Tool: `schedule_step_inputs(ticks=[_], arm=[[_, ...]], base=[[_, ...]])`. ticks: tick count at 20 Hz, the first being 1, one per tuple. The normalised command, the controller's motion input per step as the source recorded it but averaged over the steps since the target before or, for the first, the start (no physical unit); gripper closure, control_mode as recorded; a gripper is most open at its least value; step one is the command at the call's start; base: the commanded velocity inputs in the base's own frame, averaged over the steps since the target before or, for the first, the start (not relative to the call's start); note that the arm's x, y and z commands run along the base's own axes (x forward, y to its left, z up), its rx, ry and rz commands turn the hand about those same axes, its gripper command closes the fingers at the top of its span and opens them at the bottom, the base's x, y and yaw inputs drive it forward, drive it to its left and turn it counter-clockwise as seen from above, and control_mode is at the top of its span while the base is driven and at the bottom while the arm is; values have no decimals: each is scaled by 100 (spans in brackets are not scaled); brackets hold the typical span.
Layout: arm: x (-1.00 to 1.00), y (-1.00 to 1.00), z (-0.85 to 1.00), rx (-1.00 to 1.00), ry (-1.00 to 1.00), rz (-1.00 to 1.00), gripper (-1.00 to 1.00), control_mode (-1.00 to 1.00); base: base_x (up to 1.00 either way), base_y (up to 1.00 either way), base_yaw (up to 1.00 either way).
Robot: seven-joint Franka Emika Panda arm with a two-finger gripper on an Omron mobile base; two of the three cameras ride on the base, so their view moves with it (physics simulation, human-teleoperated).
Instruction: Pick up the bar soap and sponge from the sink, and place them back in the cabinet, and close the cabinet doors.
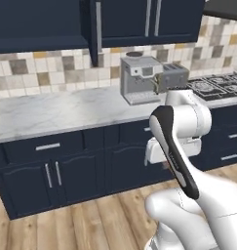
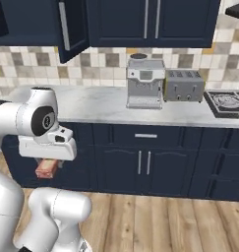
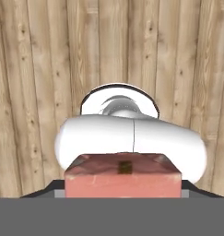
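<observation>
The tool (image 2: 47, 165) hangs low in front of the base cabinets, pointing at the wood floor, closed partway on the soap (image 2: 46, 169). In the hand view the soap (image 3: 123, 179) sits square between the jaws at 6 o'clock, with my own white arm and floor planks beyond it.

Risks from here, as I judge them:
- The soap is small and likely slick; a fast swing up toward the cabinet (image 2: 37, 22) could let it slide out and drop to the floor, out of easy reach.
- The open door (image 2: 72, 29) juts out over the surface (image 2: 96, 106) at 11 o'clock in the right base view. An arm rising from below could clip its lower edge or handle and swing it shut before the soap is in.
- The coffee machine (image 2: 144, 83) and toaster (image 2: 184, 84) stand just right of that door; a wide elbow sweep could knock them.
- I cannot see the sponge or sink here, so that half of the job is unconfirmed.
</observation>
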Motion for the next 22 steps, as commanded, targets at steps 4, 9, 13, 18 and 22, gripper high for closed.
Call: schedule_step_inputs(ticks=[4,9,13,18,22], arm=[[0,0,0,0,0,0,100,100],[0,0,0,0,0,0,100,100],[0,0,0,0,0,0,100,100],[0,0,0,0,0,0,100,100],[0,0,0,0,0,0,100,100]], base=[[30,54,15],[25,65,14],[26,76,6],[37,73,1],[55,46,0]])
